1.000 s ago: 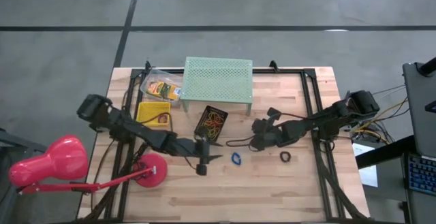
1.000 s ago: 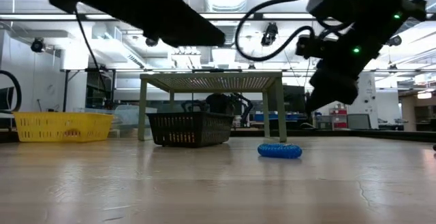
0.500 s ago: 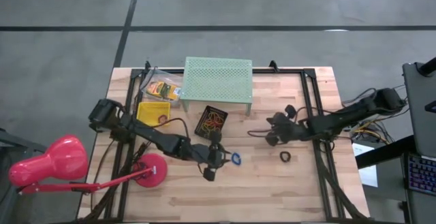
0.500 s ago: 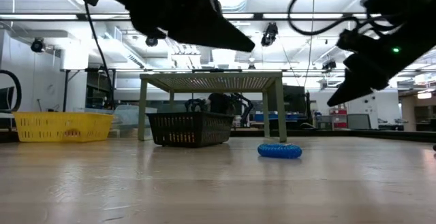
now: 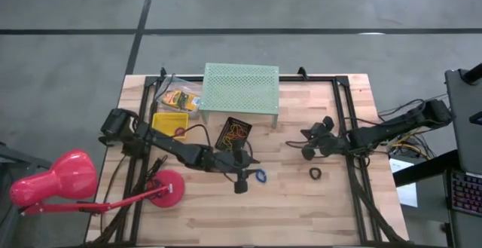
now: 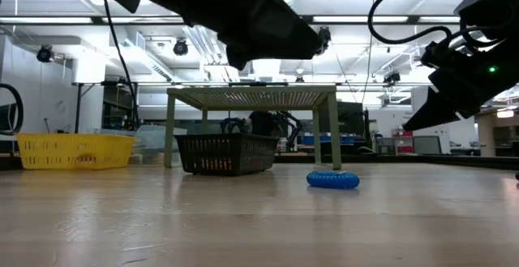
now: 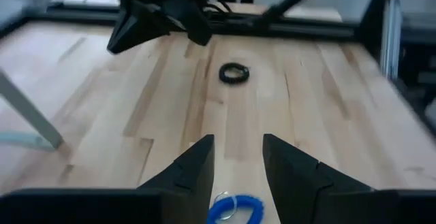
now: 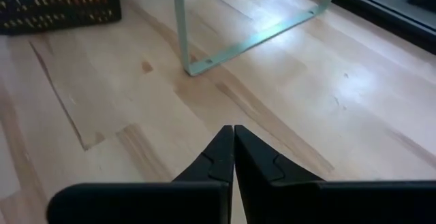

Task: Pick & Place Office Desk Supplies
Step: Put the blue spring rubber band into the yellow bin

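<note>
You have one wooden tabletop (image 5: 301, 203) carrying, from largest to smallest: one pink desk lamp (image 5: 53, 184) at the left edge, one mint-green perforated stand (image 5: 241, 88) at the far middle, one black basket (image 5: 235, 135) of coloured rubber bands just in front of it, one yellow basket (image 5: 169, 124) to its left, and one clear bag of yellow-orange boxes (image 5: 177, 97) at the far left.

Two ring rolls lie loose: one blue ring (image 5: 260, 176) near the middle and one black ring (image 5: 315, 173) well to its right.

Your left end effector (image 5: 247, 174) hovers just beside the blue ring, fingers parted and holding nothing. Your right end effector (image 5: 309, 148) hangs above the tabletop behind the black ring, clenched on nothing.

The left wrist view shows you the blue ring (image 7: 235, 208) sitting between and just ahead of the spread fingers (image 7: 194, 169), with the black ring (image 7: 234, 73) beyond; the low view shows only the blue ring (image 6: 332, 180), flat on the wood. The right wrist view alone shows the fingertips (image 8: 221, 149) pressed together.
</note>
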